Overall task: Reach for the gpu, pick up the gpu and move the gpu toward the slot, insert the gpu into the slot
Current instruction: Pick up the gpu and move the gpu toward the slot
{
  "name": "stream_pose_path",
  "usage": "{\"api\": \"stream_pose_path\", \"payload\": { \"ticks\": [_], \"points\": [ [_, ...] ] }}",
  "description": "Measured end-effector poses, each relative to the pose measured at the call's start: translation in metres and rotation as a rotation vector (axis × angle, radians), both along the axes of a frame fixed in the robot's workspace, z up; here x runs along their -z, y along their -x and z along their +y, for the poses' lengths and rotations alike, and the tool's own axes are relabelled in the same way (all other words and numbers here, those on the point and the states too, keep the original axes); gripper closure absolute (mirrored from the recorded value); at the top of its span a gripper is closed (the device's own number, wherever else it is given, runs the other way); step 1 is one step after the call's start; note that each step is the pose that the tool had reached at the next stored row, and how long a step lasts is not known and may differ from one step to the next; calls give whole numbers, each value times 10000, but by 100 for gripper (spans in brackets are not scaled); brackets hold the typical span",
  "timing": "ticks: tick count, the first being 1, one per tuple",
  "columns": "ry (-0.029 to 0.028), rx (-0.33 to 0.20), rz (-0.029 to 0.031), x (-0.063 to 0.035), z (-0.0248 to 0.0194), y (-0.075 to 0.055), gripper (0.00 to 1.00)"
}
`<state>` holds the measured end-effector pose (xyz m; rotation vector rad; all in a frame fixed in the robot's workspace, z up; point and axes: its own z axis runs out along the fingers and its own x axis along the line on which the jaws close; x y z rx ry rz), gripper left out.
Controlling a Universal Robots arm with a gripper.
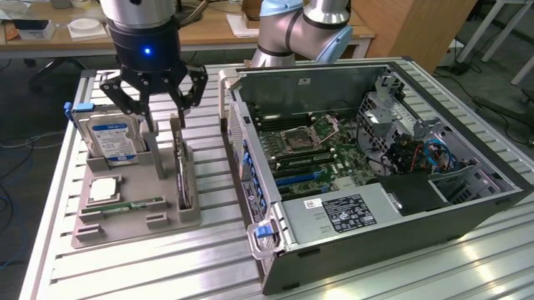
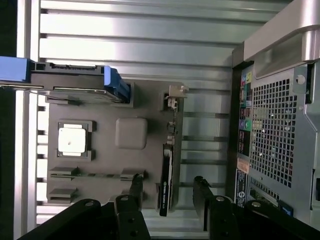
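Jaws spread, the gripper [image 1: 164, 116] hovers above the gpu [image 1: 181, 170]. It stands on edge along the tray's [image 1: 121, 232] case-side [image 1: 376, 215] edge, lengthwise between the fingers [image 2: 136, 186].

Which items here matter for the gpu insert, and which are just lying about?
In the job:
- gpu, on edge in the grey holder
- blue slot on the motherboard
- gripper, open, above the gpu

Lying about:
- hard drive
- CPU chip
- memory stick
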<state>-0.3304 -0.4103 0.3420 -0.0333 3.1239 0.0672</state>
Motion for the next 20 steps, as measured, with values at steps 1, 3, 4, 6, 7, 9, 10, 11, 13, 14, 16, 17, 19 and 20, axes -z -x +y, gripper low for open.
{"api": "stream_pose_path", "payload": {
  "ticks": [1,3,4,6,7,9,10,11,13,14,16,17,19,20],
  "points": [
    [0,1,0,18,0,-1,47],
    [1,-1,0,53,-1,-1,47],
    [0,-1,-1,72,0,-1,47],
    [0,-1,-1,109,-1,-2,47],
    [0,-1,-1,127,-1,-2,47],
    [0,-1,-1,164,-1,-2,47],
    [0,-3,0,181,-8,-2,47],
    [1,-3,1,199,-24,-2,47],
    [-1,-2,-2,236,-45,-2,47],
    [0,0,0,255,-46,-1,47],
    [0,1,-1,291,-46,-1,47],
    [0,0,0,308,-47,-2,47],
    [-1,-1,-2,345,-47,-3,47],
    [0,-1,-1,363,-47,-4,47]
  ]
}}
